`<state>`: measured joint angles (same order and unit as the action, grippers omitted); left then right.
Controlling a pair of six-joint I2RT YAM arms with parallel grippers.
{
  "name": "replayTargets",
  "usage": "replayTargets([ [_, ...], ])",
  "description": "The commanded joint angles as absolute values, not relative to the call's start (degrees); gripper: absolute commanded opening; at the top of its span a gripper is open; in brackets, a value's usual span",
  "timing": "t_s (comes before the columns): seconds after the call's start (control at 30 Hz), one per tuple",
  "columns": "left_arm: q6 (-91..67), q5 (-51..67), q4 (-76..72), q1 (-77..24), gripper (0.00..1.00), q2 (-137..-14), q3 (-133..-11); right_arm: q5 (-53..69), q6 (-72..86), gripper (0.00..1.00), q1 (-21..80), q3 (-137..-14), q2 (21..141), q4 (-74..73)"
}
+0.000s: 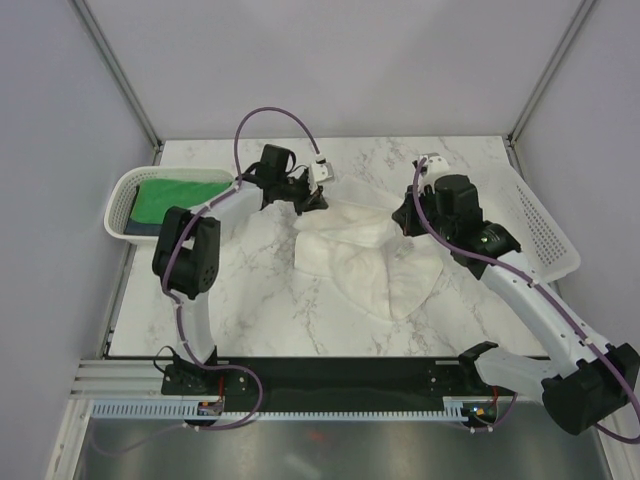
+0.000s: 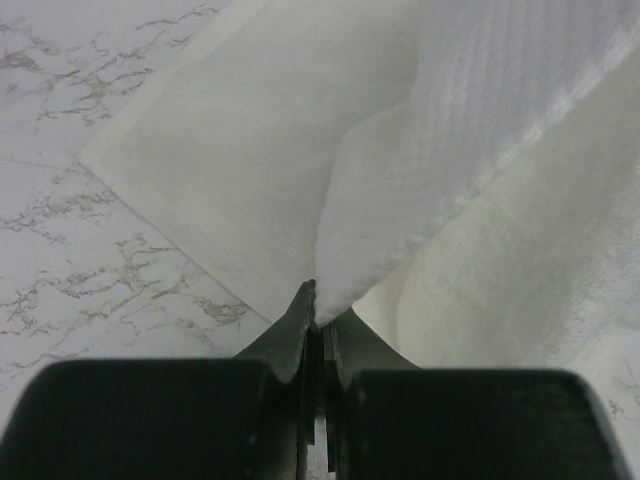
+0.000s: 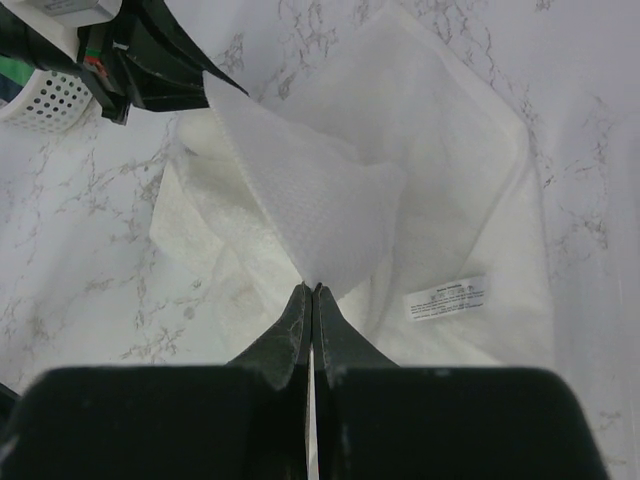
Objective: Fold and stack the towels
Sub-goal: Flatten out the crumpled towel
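Observation:
The large white towel lies rumpled in the middle of the marble table, with a lifted band stretched between both grippers. My left gripper is shut on one corner of the white towel at its far left. My right gripper is shut on another corner of the white towel at the right end of the lifted band. The towel's care label faces up. The green towel lies folded in the left basket, with a dark layer under its near edge.
A white perforated basket sits at the table's left edge and holds the green towel. A second white basket rests tilted at the right edge. In the right wrist view, the left basket shows beside the left arm's fingers.

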<state>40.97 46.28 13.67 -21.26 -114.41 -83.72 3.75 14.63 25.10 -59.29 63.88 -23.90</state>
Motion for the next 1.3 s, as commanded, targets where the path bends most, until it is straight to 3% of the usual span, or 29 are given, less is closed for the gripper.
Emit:
replayTargets([
  [0.0, 41.1, 39.6, 16.0, -20.8, 0.02, -109.4, -85.0, 0.4, 16.4, 0.00, 24.5, -62.6, 64.2, -19.9],
  [0.2, 34.5, 30.3, 12.0, -21.3, 0.02, -89.7, -86.6, 1.1, 16.2, 0.00, 24.5, -78.2, 71.7, -16.8],
  [0.43, 29.6, 22.5, 16.2, -23.2, 0.02, -76.1, -96.8, 0.4, 7.0, 0.00, 24.5, -111.8, 79.0, -21.3],
  [0.53, 25.9, 23.9, 16.8, -23.3, 0.02, -69.6, -98.7, 3.7, 5.6, 0.00, 24.5, -115.3, 76.1, -22.6],
  [0.7, 22.1, 29.9, 22.8, -23.4, 0.02, -60.0, -99.5, 7.1, 8.6, 0.00, 24.5, -108.6, 64.8, -19.3],
  [0.93, 11.2, 40.4, 28.7, -23.5, 0.02, -60.5, -90.7, 6.4, 9.1, 0.00, 24.5, -91.8, 56.9, -27.1],
  [1.1, 2.8, 34.1, 28.9, -23.8, 0.02, -64.1, -77.1, 8.5, 11.6, 0.00, 24.5, -67.9, 57.7, -29.0],
  [1.27, -2.7, 24.9, 28.4, -24.0, 0.02, -73.8, -70.1, 11.5, 17.8, 0.00, 24.5, -52.6, 61.6, -17.5],
])
